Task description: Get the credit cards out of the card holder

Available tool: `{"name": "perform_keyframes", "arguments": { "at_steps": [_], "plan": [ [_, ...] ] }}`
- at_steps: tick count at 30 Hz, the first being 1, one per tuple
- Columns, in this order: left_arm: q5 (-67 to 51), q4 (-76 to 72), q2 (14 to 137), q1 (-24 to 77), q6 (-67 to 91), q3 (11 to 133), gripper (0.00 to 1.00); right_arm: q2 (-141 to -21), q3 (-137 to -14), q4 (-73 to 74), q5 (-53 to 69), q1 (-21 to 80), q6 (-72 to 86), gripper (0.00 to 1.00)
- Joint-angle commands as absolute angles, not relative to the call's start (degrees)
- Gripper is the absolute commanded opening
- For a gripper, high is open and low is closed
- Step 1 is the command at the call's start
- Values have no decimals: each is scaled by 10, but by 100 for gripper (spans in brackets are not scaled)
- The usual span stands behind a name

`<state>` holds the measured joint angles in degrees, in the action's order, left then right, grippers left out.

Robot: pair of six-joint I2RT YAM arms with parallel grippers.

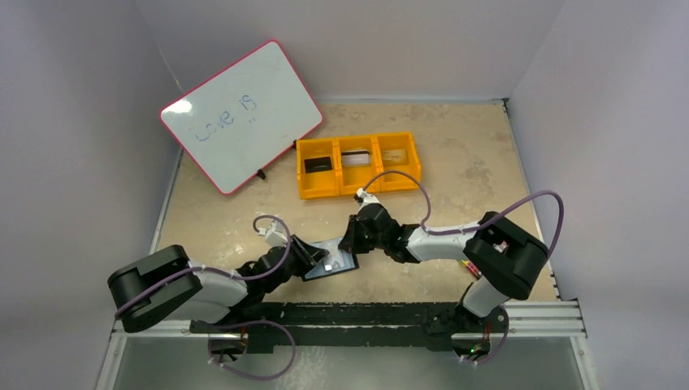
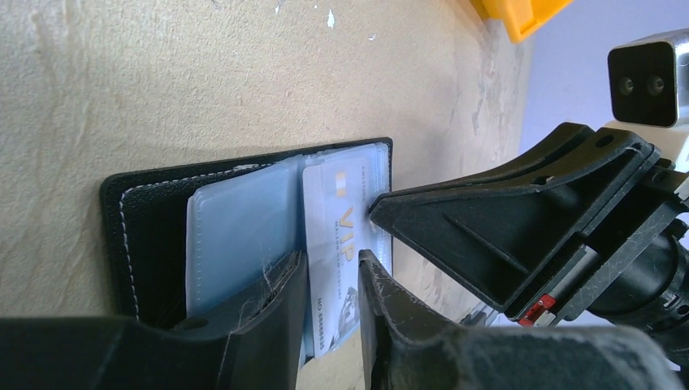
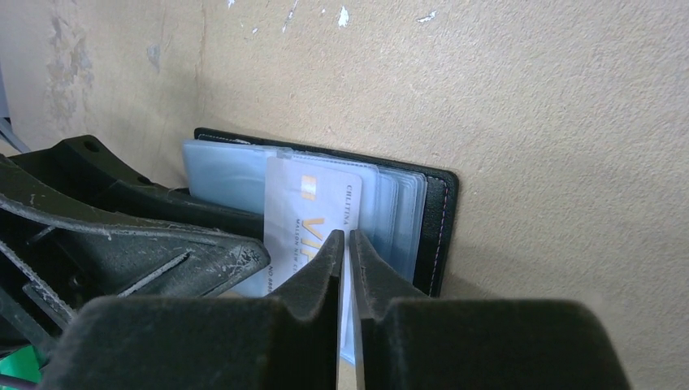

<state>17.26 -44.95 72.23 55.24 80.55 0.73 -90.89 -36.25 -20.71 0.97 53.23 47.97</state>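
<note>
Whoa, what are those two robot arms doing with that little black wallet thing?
They are working on the open card holder lying on the table. The left gripper has its jaws apart around one end of a white VIP card in the holder. The right gripper seems to pinch that card's side edge. Three cards lie in the orange tray behind.

Top view, clock directions taken from the card holder (image 1: 331,262). The left gripper (image 1: 313,256) and its arm block 8 to 9 o'clock; the right gripper (image 1: 355,236) and its arm block 1 to 3 o'clock. Fingertips crowd the open fold. Orange tray (image 1: 358,165) stands at 12, whiteboard (image 1: 242,116) at 11. Bare table (image 1: 455,162) offers passage at 10 and between tray and grippers
</note>
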Motion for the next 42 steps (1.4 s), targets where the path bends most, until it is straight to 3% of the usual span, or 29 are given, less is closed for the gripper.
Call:
{"name": "perform_keyframes", "arguments": {
  "at_steps": [1, 4, 9, 15, 24, 32, 42],
  "plan": [
    [172, -509, 747, 552, 816, 3, 29, -926, -360, -190, 3, 533, 474, 7],
    [167, -526, 765, 552, 819, 4, 28, -928, -360, -190, 3, 533, 475, 7],
    [174, -539, 767, 552, 829, -12, 12, -925, -360, -180, 0, 533, 474, 7],
    [190, -445, 710, 552, 817, -6, 3, -923, -361, -166, -2, 533, 474, 6],
    [222, -231, 554, 552, 790, 1, 0, -917, -363, -150, -9, 533, 477, 6],
    [231, -126, 490, 552, 777, 25, 0, -914, -374, -147, -7, 532, 472, 7],
    [253, 10, 429, 552, 721, 113, 0, -846, -378, -161, 4, 533, 458, 14]
  ]
}}
